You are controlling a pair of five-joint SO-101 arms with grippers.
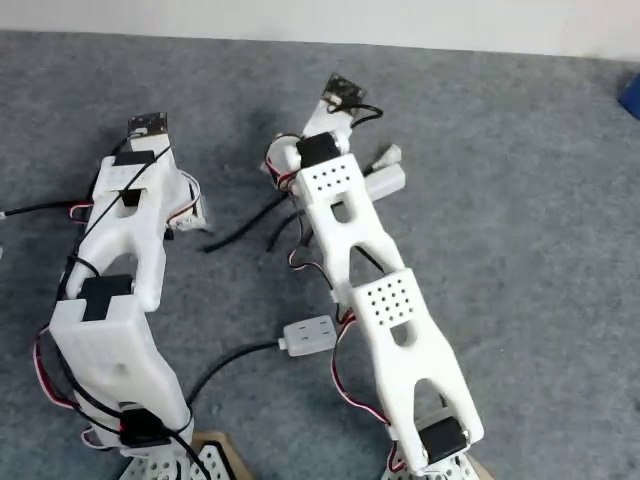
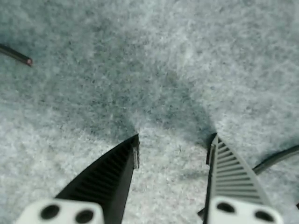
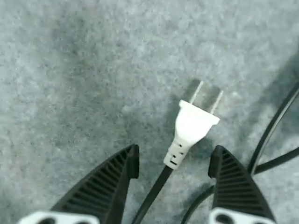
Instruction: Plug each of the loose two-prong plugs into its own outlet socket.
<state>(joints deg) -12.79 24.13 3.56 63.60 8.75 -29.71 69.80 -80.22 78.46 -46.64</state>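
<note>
The right gripper (image 3: 175, 151) has its fingers wide astride a white plug (image 3: 194, 123) on the table (image 3: 70, 70), with black cords (image 3: 273, 130) just beside. The left gripper (image 2: 175, 140) is also wide. The outlet strip (image 1: 308, 334) lies between the arms.

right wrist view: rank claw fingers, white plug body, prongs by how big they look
1. claw fingers: the two look alike; they sit nearest the camera, so their real size is unsure
2. white plug body
3. prongs: the two look alike
</note>
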